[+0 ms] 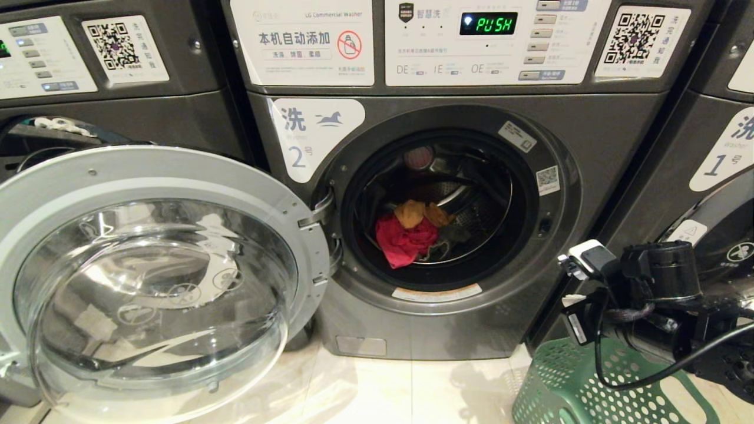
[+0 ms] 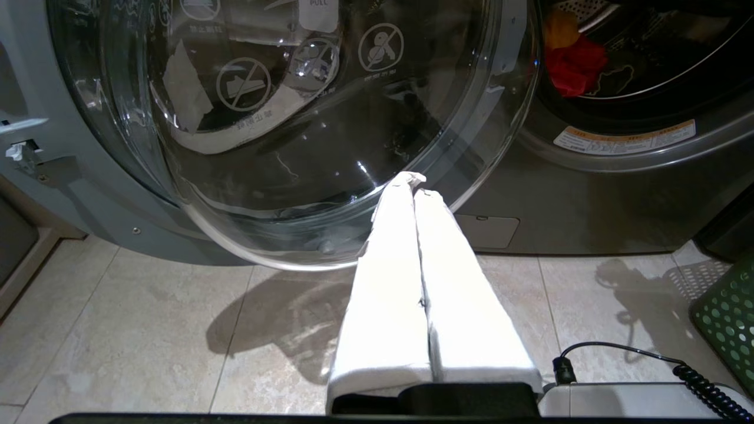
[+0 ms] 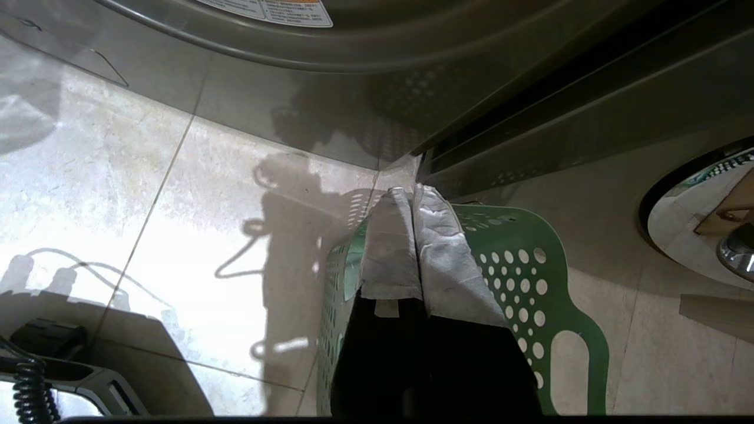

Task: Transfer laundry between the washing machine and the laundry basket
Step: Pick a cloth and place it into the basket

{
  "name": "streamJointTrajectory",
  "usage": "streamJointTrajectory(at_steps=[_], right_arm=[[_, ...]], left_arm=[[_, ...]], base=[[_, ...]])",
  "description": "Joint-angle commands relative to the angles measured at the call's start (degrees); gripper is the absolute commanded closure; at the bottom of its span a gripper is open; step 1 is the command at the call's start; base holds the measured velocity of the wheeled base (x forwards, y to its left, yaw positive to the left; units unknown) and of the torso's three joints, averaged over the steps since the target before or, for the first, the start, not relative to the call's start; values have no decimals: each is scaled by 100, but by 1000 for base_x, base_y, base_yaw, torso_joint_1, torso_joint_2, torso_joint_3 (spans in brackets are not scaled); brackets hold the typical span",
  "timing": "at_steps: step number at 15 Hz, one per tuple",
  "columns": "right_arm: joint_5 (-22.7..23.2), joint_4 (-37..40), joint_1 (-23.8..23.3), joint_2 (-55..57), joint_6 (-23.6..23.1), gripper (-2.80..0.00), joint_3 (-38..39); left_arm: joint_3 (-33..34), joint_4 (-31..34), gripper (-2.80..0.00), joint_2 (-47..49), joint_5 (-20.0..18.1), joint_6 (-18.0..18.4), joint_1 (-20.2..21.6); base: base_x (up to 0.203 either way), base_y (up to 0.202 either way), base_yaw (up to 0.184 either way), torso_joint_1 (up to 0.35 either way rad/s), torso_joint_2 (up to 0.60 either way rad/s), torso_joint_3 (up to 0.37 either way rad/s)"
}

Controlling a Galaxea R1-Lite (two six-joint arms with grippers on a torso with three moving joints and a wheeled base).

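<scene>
Laundry basket (image 1: 565,377) (half cut off) under right arm.

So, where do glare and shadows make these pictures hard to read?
Head view: reflections streak the glass door, and the drum behind the laundry is dark. Left wrist view: the shut left gripper is washed out white, and casts a shadow on the floor. Right wrist view: bright glare on the tiles, arm shadows beside the basket.
</scene>
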Motion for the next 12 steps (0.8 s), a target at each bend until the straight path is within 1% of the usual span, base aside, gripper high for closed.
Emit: streamJointTrajectory(at_steps=[1,8,10,12], right_arm=[[-7,-39,12,7,-10,0,-19],[-7,-39,46,-45,-27,0,-176],[-1,-39,64,-98,-180,0,-209],[117,-48,91,-133,-300,0,-213]], left_arm=[[-1,-1,0,2,-11,8,-2],[0,7,0,2,-28,17,-2],[0,7,0,2,-28,17,-2],[0,7,0,2,-29,25,-2]], base=[[0,0,0,3,1,-104],[0,0,0,1,1,-184],[0,0,0,4,2,-200],[0,0,0,2,2,-196]])
